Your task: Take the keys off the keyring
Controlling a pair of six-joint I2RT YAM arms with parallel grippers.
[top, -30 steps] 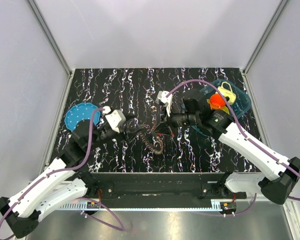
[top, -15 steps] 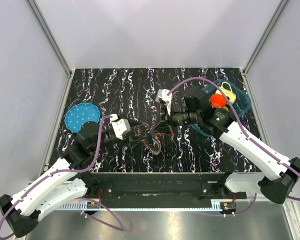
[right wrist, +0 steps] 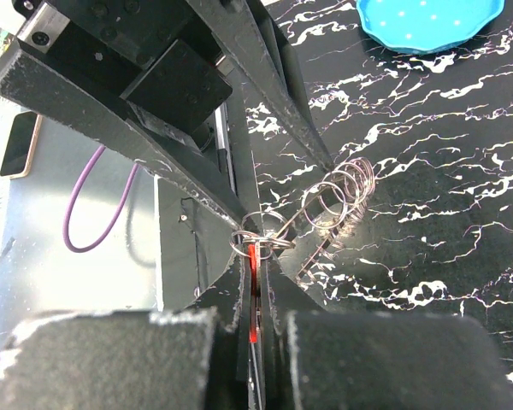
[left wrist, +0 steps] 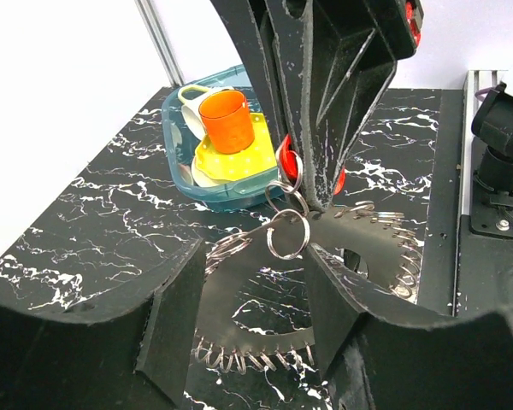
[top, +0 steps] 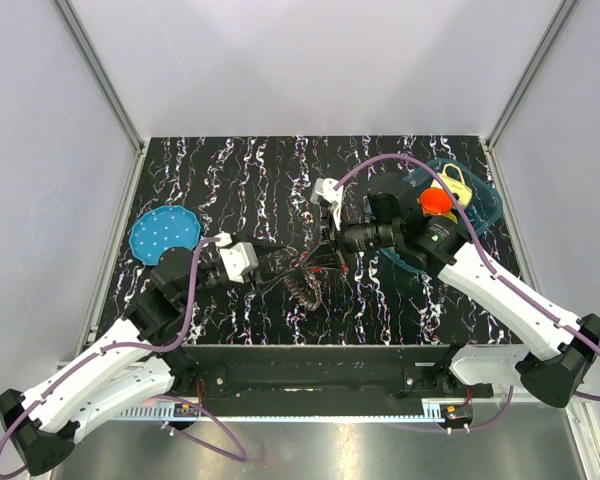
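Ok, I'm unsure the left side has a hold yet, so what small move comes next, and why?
Probably close the left end effector on the keyring: its fingers stand open either side of it, while the right end effector pinches the red piece above.

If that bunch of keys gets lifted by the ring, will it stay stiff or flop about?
Probably floppy: the keys join only through a springy spiral coil below the right gripper, which pinches a red piece, so they'd likely swing and splay. All metal, the bunch is probably heavy for its size, and unlikely to roll.
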